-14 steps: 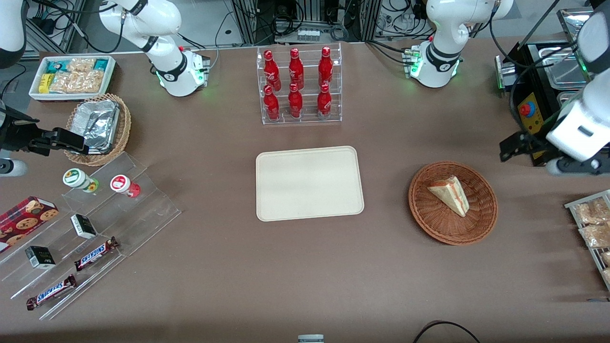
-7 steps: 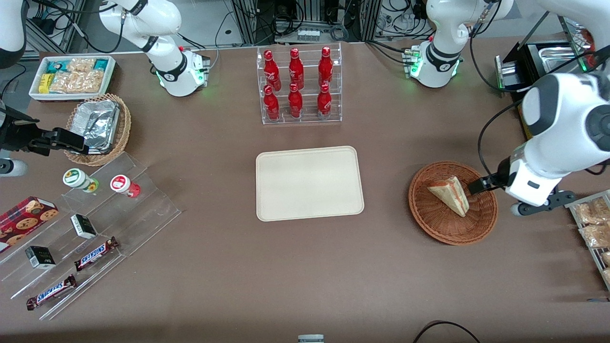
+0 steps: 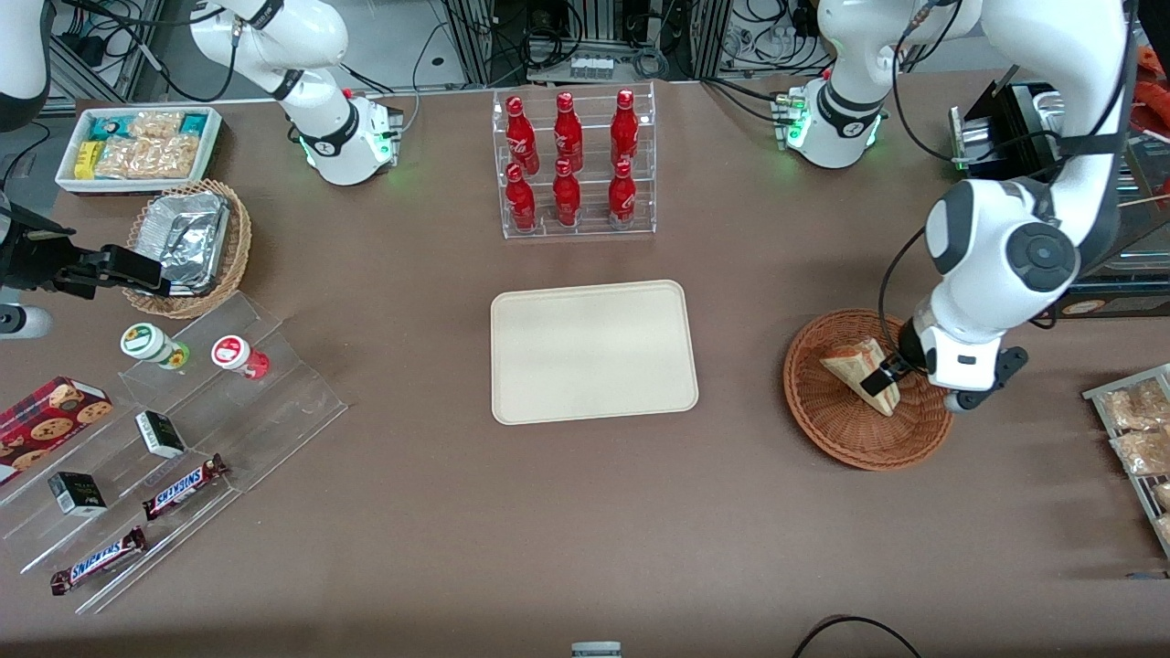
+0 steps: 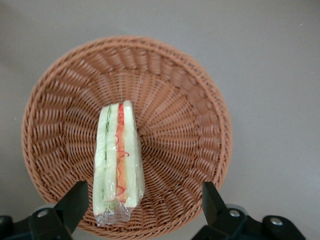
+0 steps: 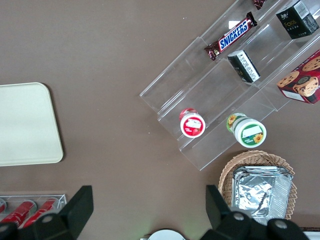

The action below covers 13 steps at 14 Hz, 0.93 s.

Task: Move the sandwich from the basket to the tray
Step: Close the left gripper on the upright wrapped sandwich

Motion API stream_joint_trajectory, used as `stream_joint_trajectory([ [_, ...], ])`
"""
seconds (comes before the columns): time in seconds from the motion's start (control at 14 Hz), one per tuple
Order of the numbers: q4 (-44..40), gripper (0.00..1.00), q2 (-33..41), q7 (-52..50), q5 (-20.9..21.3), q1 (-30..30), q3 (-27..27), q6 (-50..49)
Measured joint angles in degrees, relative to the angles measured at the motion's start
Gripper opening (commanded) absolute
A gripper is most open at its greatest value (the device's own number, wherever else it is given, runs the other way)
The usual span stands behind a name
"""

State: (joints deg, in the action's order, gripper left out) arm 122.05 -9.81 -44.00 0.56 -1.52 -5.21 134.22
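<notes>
- Nearest the front camera, toward the parked arm's end of the bench (image 3: pixel 585 512), two Snickers bars (image 3: pixel 186 486) and small dark boxes (image 3: pixel 77 493) lie on a clear stepped stand (image 3: pixel 274 429), with a cookie box (image 3: pixel 50 416) beside them.
- Farther back on that stand are a green-lidded cup (image 3: pixel 146 342) and a red-lidded cup (image 3: pixel 231 352).
- Toward the working arm's end, the reddish-brown wicker basket (image 3: pixel 827 429) sits on the bench, well apart from the tray (image 3: pixel 592 352).
- The sandwich (image 3: pixel 855 368) lies inside the basket on its side; the wrist view shows its wrapped cut edge (image 4: pixel 118 162) with green and red filling, resting on the weave (image 4: pixel 175 130).
- The left arm's gripper (image 3: pixel 885 376) hangs over the sandwich inside the basket; its jaws stand wide apart, one fingertip (image 4: pixel 75 200) just beside the sandwich's end, the other fingertip (image 4: pixel 212 197) over bare wicker.
- The cream-beige tray lies flat mid-bench with nothing on it.
- Farther from the camera, a clear rack of red bottles (image 3: pixel 571 164) stands upright.
- At the parked arm's end sit a foil-lined wicker basket (image 3: pixel 187 242) and, farther still, a white bin of snack packets (image 3: pixel 137 146).
</notes>
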Motion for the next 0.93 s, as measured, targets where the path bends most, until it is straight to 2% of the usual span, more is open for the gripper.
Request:
stream_joint_trajectory([
  [0.36, 5.1, 1.00, 1.7, -0.5, 0.0, 0.2, 0.2, 1.9],
  [0.93, 10.6, 1.00, 0.8, -1.8, 0.0, 0.8, 0.6, 11.2],
])
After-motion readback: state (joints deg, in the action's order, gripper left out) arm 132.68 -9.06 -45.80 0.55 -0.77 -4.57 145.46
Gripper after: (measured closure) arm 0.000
